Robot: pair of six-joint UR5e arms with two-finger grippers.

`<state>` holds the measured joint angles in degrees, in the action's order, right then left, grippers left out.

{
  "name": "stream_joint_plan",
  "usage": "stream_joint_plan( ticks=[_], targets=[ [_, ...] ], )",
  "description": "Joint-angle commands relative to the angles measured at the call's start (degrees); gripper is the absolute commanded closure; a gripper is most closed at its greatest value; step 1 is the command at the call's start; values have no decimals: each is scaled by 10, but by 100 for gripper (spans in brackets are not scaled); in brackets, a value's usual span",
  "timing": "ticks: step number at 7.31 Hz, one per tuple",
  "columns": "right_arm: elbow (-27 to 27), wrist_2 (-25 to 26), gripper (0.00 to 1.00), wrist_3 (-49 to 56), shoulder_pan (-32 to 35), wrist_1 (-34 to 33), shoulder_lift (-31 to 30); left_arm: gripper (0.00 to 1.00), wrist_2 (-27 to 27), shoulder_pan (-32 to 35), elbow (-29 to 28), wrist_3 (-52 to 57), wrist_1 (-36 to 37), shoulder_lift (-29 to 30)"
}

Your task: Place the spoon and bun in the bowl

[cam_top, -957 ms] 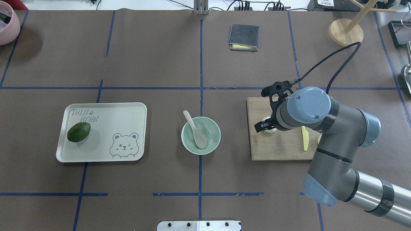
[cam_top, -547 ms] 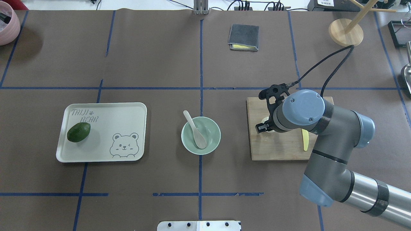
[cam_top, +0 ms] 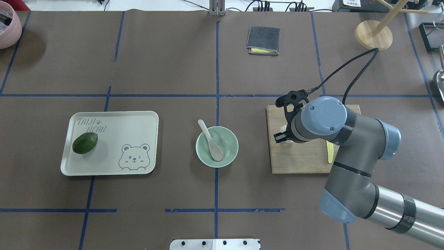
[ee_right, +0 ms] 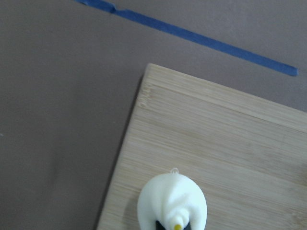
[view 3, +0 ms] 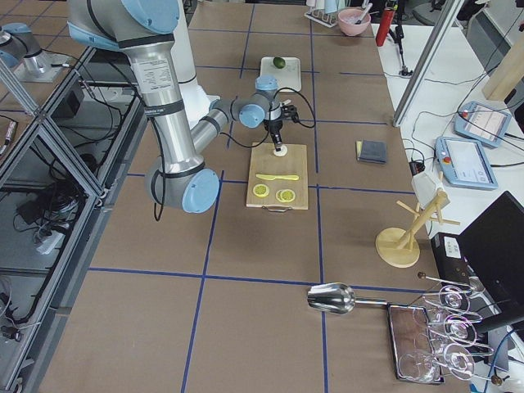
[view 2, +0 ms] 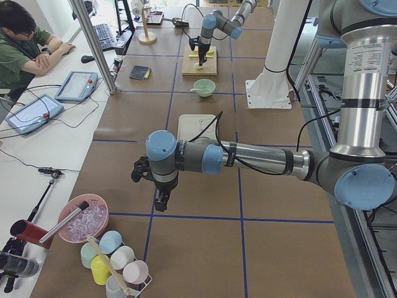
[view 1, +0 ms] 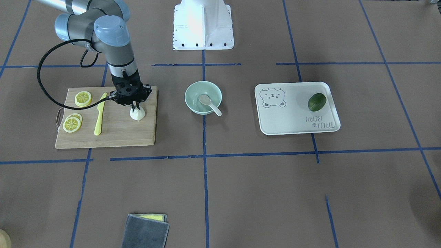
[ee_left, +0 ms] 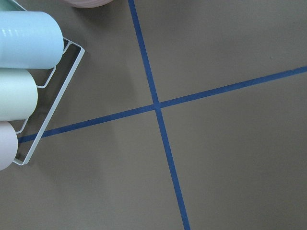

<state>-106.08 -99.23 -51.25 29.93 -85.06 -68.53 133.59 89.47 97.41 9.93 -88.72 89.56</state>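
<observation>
The white pleated bun (view 1: pixel 137 114) is over the wooden cutting board (view 1: pixel 120 134), near its edge on the bowl's side. My right gripper (view 1: pixel 133 104) is shut on the bun's pointed top; the right wrist view shows the bun (ee_right: pixel 171 203) with dark fingertips at its tip. The overhead view shows only a sliver of the bun (cam_top: pixel 285 130) under the wrist. The off-white spoon (cam_top: pixel 212 141) lies in the mint-green bowl (cam_top: pixel 236 146), handle over the rim. My left gripper (view 2: pixel 162 200) shows only in the exterior left view; I cannot tell its state.
Lemon slices (view 1: pixel 83 98) and a yellow knife (view 1: pixel 99 119) lie on the board. A cream tray (cam_top: pixel 131 125) with an avocado (cam_top: pixel 85 143) sits left of the bowl. A grey cloth (cam_top: pixel 263 40) lies at the back. Cups in a rack (ee_left: pixel 24 43) are below the left wrist.
My right gripper has come down a little and closed on the bun. Spoon and bowl have not moved.
</observation>
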Motion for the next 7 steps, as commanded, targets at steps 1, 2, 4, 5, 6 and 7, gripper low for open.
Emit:
stream_joint_plan(
  ticks=[1,2,4,5,6,7],
  targets=[
    [1,0,100,-60,-17,-4,78,0,1,0,2,0,0,1],
    [3,2,100,-128,-31,-5,128,0,1,0,2,0,0,1],
    [23,42,93,-153,-85,-5,151,0,1,0,2,0,0,1],
    [51,54,40,-156,-93,-5,167,0,1,0,2,0,0,1],
    [59,60,0,-174,-93,-6,168,0,1,0,2,0,0,1],
    [50,58,0,-173,-89,-41,173,0,1,0,4,0,0,-1]
  ],
)
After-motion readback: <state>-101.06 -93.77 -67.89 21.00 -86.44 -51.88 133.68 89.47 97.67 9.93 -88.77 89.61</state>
